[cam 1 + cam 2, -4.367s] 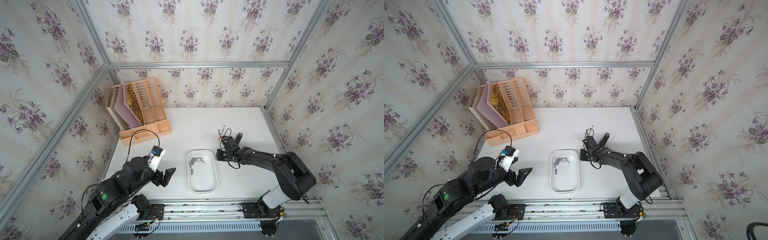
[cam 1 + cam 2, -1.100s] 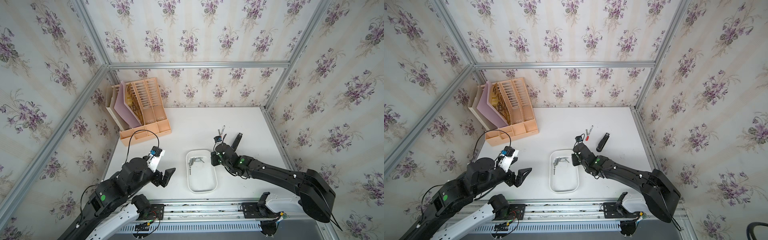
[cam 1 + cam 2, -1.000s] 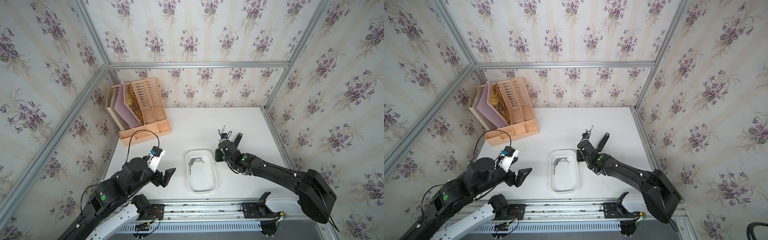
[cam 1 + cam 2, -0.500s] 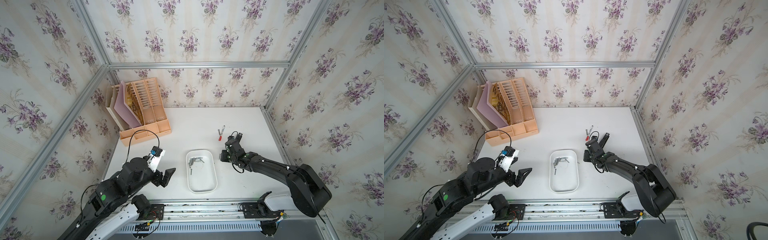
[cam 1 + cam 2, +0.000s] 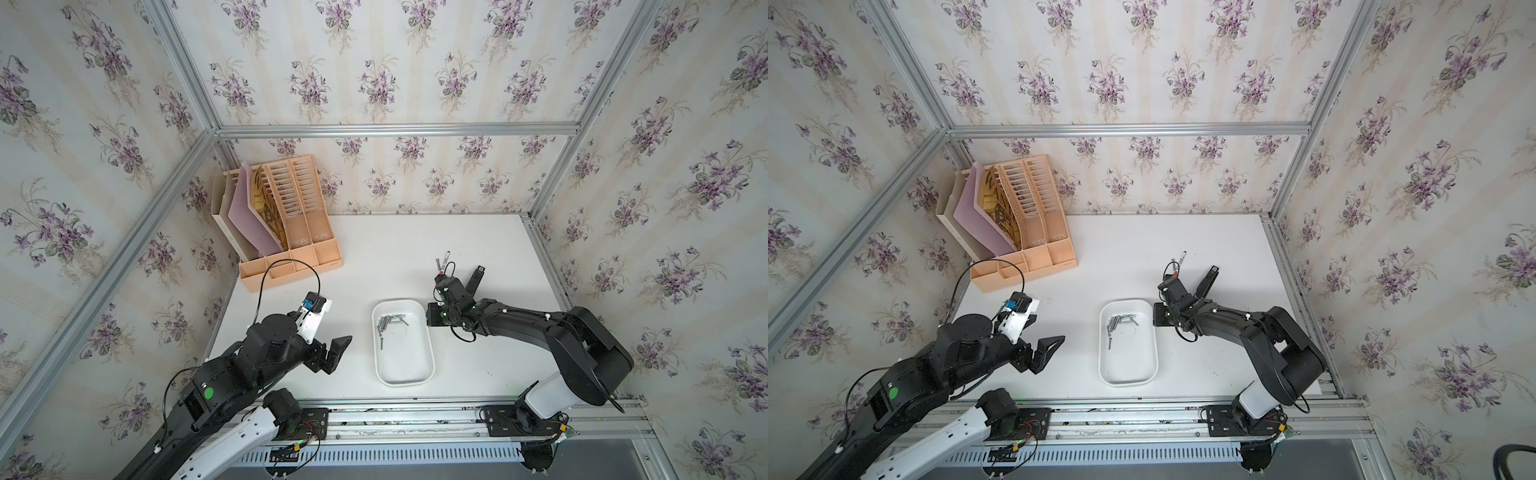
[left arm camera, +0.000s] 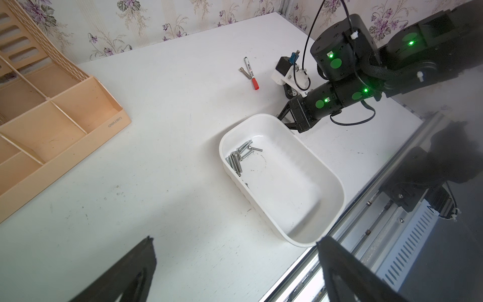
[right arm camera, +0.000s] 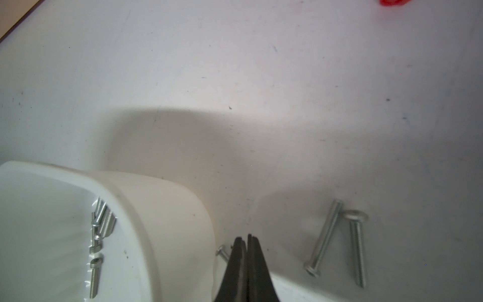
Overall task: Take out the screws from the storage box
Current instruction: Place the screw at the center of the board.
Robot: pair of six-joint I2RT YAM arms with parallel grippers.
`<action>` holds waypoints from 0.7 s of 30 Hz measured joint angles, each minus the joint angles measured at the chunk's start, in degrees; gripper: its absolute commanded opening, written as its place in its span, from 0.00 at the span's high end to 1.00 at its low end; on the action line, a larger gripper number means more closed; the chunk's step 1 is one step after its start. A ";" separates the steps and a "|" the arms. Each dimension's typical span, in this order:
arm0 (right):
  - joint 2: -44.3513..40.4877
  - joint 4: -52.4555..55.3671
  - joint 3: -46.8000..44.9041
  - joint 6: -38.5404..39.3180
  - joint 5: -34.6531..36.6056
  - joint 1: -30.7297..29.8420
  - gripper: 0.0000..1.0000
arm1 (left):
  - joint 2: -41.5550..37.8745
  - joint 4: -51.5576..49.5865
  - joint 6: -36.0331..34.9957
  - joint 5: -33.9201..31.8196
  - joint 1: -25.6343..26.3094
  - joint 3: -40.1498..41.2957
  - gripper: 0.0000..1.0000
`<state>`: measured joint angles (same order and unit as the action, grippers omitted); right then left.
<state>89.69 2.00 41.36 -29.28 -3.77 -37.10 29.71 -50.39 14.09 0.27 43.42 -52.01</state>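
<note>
Nearest, left gripper (image 5: 338, 353) hangs wide open, apart from storage box (image 5: 403, 357); screws (image 5: 388, 323) bunch at its far end, mostly lengthwise, just left of right gripper (image 7: 247, 239), tips pressed together beside the far right corner, so the right arm is nearer.

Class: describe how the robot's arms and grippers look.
The left arm and right arm are black jointed links with white base segments, round green stickers, white wrist-camera mounts and looping black cables. The left gripper and right gripper have black tapered fingers.
</note>
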 measured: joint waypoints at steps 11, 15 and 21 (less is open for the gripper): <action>0.33 0.94 0.52 0.57 1.66 -0.39 0.79 | 0.28 0.02 -0.13 0.39 0.02 0.00 0.01; -2.49 2.67 1.40 0.52 3.43 -0.44 0.78 | -0.28 0.15 -0.17 0.44 0.02 0.20 0.01; -7.56 5.42 12.33 0.55 9.73 -3.54 0.72 | -0.20 0.20 -0.39 0.57 0.00 0.52 0.01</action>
<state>82.13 7.42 53.69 -28.73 5.96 -40.64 29.52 -50.19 13.69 0.84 43.42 -51.48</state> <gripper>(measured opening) 0.311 0.993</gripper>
